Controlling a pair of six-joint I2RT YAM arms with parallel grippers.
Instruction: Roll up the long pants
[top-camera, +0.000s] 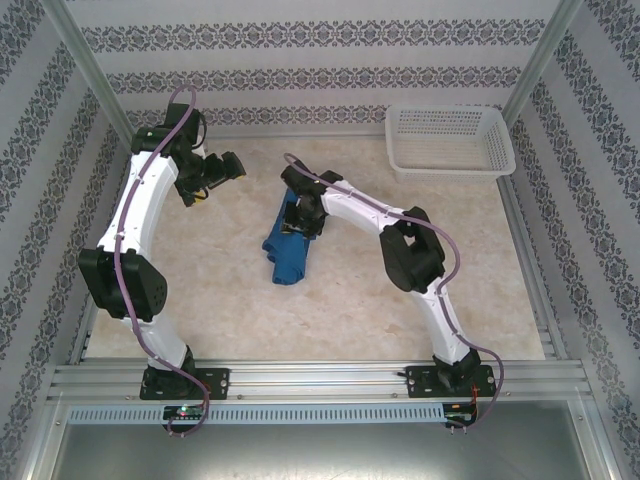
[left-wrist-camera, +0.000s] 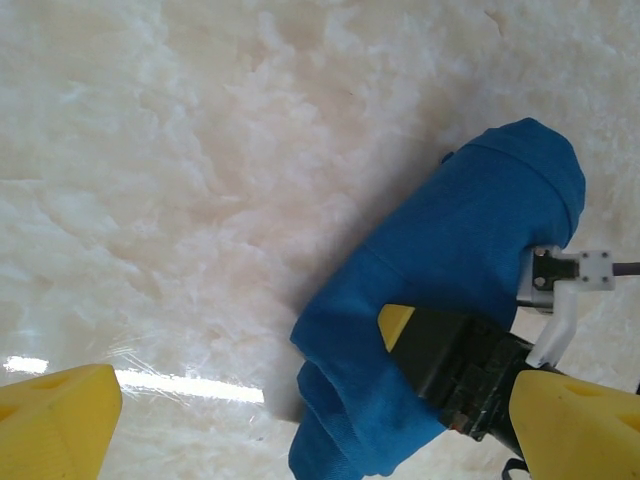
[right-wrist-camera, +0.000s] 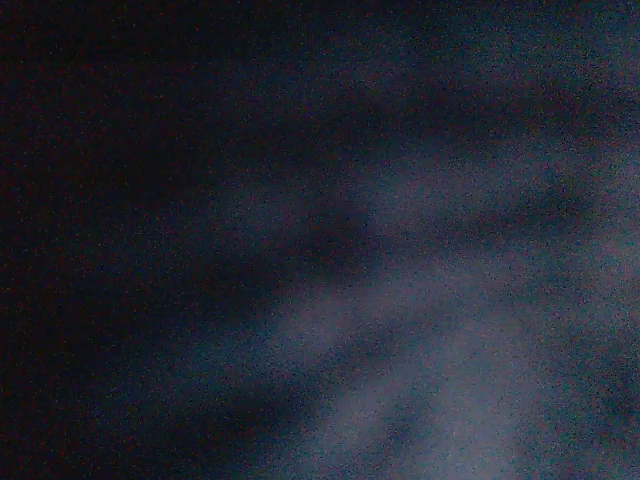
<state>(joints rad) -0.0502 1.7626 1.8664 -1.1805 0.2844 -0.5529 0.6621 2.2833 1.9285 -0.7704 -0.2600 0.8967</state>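
At the table's (top-camera: 180, 290) centre, the right gripper's (top-camera: 300, 222) fingers clasp the bunched long pants (top-camera: 285, 255); the left gripper's (top-camera: 222, 168) fingers hang released nearby.

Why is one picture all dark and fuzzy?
Right wrist view: dark and blurry, likely because the lens sits right against the pants. Left wrist view: bright, with a white glare streak on the table. Top view: evenly lit and sharp.

I see soft matt blue cloth on the pants (left-wrist-camera: 450, 260), my table (left-wrist-camera: 200, 150) a glossy marble-look top catching glare, white plastic lattice basket (top-camera: 450, 140), dull brushed metal rail (top-camera: 320, 378), smooth glossy white arm shells (top-camera: 135, 215), matt yellow finger pads (left-wrist-camera: 55, 425).
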